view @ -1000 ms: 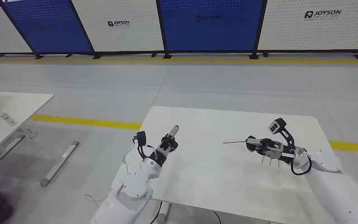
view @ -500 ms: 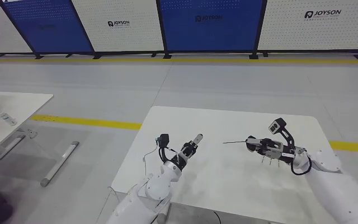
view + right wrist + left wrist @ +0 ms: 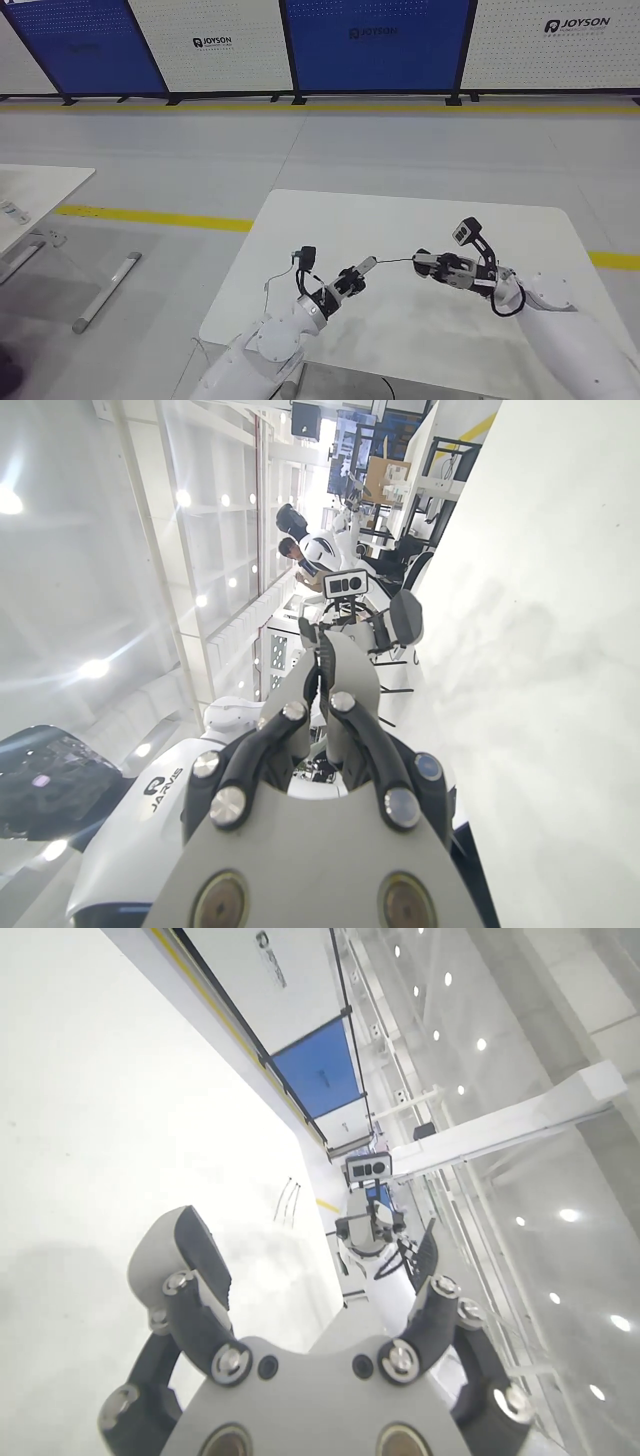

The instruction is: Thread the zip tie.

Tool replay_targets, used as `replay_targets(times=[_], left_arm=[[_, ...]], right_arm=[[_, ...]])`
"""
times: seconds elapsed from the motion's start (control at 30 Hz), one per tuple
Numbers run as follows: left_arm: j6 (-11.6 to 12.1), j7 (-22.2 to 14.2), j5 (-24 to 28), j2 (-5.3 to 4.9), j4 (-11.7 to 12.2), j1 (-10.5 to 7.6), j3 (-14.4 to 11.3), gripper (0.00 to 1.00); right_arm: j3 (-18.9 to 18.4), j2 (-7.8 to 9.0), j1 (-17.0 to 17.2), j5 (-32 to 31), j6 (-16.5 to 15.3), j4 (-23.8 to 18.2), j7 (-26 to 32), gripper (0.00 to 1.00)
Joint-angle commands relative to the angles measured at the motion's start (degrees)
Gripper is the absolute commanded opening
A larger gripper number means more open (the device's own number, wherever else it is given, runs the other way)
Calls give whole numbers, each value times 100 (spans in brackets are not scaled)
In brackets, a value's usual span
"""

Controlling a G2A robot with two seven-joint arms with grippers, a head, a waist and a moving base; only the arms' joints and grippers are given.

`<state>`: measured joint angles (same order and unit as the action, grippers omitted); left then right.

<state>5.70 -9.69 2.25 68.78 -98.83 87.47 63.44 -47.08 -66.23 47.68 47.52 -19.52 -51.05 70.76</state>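
A thin black zip tie point(image 3: 396, 260) sticks out level over the white table point(image 3: 400, 215), with my right gripper point(image 3: 421, 261) shut on one end. Its free tip points at my left gripper point(image 3: 367, 264) and ends just short of its fingertips. In the left wrist view my left gripper point(image 3: 312, 1240) is open, nothing between its fingers, and faces the right gripper point(image 3: 369, 1228) head-on. The right wrist view has my right gripper point(image 3: 318, 642) with its fingers pressed together, and the open left gripper point(image 3: 357, 620) beyond them.
Several spare black zip ties point(image 3: 287, 1200) lie on the table near the right arm. A second white table point(image 3: 30, 195) stands far left across the floor. Blue and white panels point(image 3: 375, 40) line the back.
My left arm swung right from the table's left edge toward the middle. My right gripper carried the zip tie left. The two grippers now nearly meet.
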Motion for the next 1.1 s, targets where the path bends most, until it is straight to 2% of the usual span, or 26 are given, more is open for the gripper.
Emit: replay_targets(times=[0.0, 0.3, 0.37, 0.47, 0.57, 0.6, 0.67, 0.7, 1.07], left_arm=[[25, 87, 85, 12, 24, -10, -7, 100], [24, 88, 82, 13, 25, -12, -13, 100], [-53, 173, 16, 29, 77, -55, -88, 100], [-29, 217, 231, 78, 196, -164, -242, 100], [155, 348, 436, 138, 353, -305, -393, 100], [325, 491, 494, 169, 431, -364, -450, 100], [569, 1036, 470, 228, 602, -449, -510, 100], [580, 1126, 456, 239, 637, -463, -527, 100], [580, 1126, 456, 239, 637, -463, -527, 100]], right_arm=[[0, -31, -16, -25, 4, 37, -16, 0], [0, -31, -16, -25, 4, 37, -16, 0], [-23, -40, 77, -48, 10, -112, -265, 0], [-93, -68, 213, -78, 4, -309, -625, 0], [-118, -125, 324, -232, 4, -451, -997, 0], [-111, -152, 353, -329, 4, -482, -1136, 0], [-93, -186, 376, -433, 4, -478, -1264, 0], [-90, -191, 376, -454, 4, -472, -1283, 0], [-90, -191, 376, -454, 4, -472, -1283, 0]])
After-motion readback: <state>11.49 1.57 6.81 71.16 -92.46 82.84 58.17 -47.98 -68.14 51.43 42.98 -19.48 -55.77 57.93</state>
